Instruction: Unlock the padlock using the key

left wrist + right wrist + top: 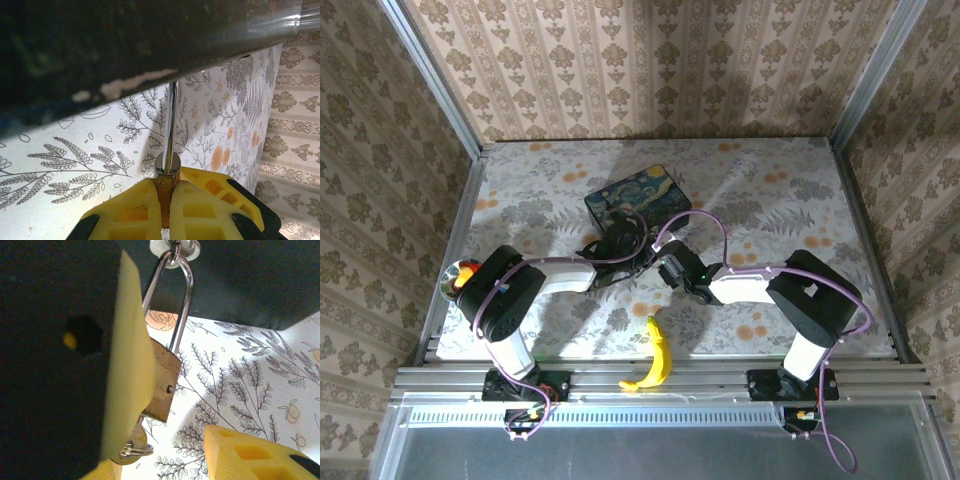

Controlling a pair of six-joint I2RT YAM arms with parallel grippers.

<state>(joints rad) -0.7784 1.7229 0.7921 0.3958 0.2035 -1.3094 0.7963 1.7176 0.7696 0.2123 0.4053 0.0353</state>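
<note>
Padlock (162, 382), hanging from the painted box (638, 195), is clamped between the closed fingers of the left gripper (165, 187), the key (131, 446) apparently seated in its underside just beside the parted, empty right gripper (672, 270); the shackle (184, 305) looks unreleased, so turning is left.

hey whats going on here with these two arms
The left tool is clamped on a small brass padlock hanging from the painted box. A key sits at the padlock's underside, apparently in the keyhole. The right tool stands open around the key, not gripping it.
</note>
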